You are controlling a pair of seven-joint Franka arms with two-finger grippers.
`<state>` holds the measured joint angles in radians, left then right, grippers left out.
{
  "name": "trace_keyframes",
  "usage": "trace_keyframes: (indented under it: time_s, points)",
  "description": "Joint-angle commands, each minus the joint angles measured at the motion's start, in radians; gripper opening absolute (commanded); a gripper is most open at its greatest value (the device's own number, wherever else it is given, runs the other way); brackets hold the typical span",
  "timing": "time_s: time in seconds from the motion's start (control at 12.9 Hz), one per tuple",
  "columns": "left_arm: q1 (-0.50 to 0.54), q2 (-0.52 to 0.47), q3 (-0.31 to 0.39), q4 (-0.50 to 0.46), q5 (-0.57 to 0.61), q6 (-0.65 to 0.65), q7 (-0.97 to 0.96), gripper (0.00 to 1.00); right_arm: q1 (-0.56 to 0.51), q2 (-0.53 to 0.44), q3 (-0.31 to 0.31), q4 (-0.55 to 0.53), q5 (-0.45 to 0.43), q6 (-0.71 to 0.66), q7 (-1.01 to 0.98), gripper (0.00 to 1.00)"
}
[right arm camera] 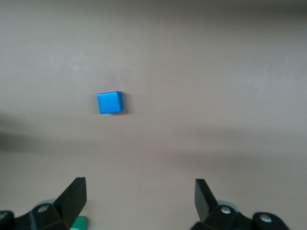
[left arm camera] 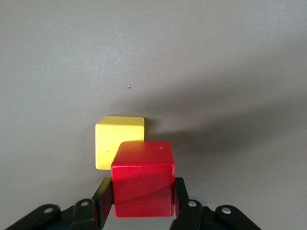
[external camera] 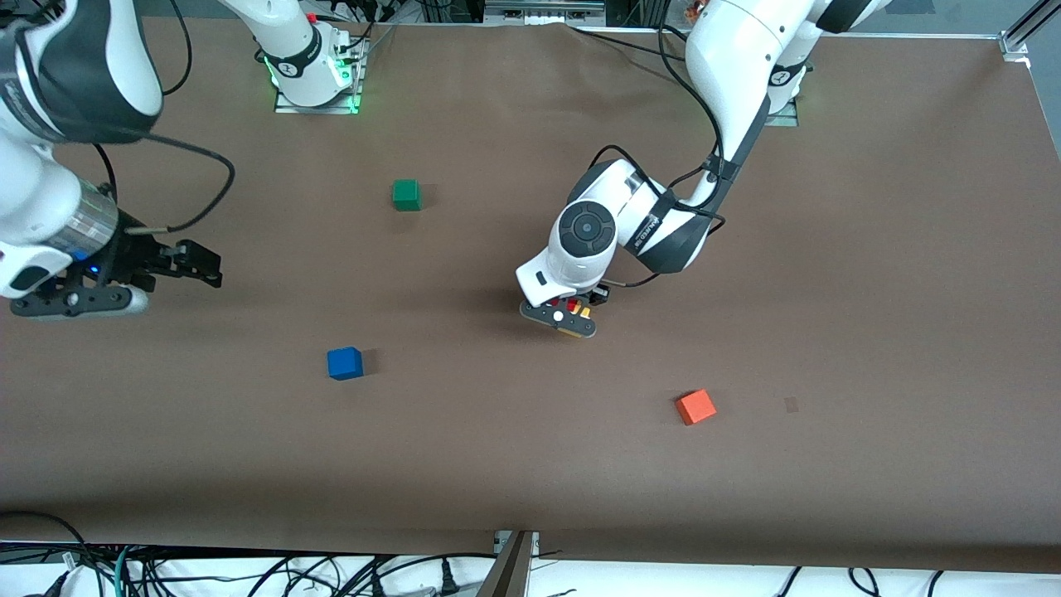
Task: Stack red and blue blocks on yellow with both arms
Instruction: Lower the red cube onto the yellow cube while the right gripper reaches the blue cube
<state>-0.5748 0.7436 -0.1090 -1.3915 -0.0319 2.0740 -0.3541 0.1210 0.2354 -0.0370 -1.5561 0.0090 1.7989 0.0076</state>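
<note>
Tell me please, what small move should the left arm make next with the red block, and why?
Probably a short shift to bring the red block squarely over the yellow cube, then lower it. The left gripper is shut on the red block, which overlaps the yellow cube only partly in the left wrist view. The right gripper is moving, open, at the right arm's end of the table.

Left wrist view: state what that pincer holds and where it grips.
The left pincer holds the red block, its fingers on two opposite side faces, above the yellow cube.
</note>
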Motion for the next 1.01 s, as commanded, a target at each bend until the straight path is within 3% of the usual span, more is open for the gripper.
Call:
trace_keyframes:
  time_s: [0.0,0.62,0.93]
  points:
    - [0.003,0.005,0.006,0.031,0.003,-0.017,0.007,0.0,0.0,0.033,0.002,0.024,-0.021,-0.003,0.002,1.0]
    - [-0.002,0.029,0.031,0.052,0.009,-0.015,0.052,0.0,0.003,0.188,0.003,0.024,-0.009,0.063,0.012,1.0]
    - [-0.007,0.033,0.031,0.054,0.061,-0.015,0.049,0.0,0.052,0.271,0.005,0.021,-0.001,0.187,0.008,1.0]
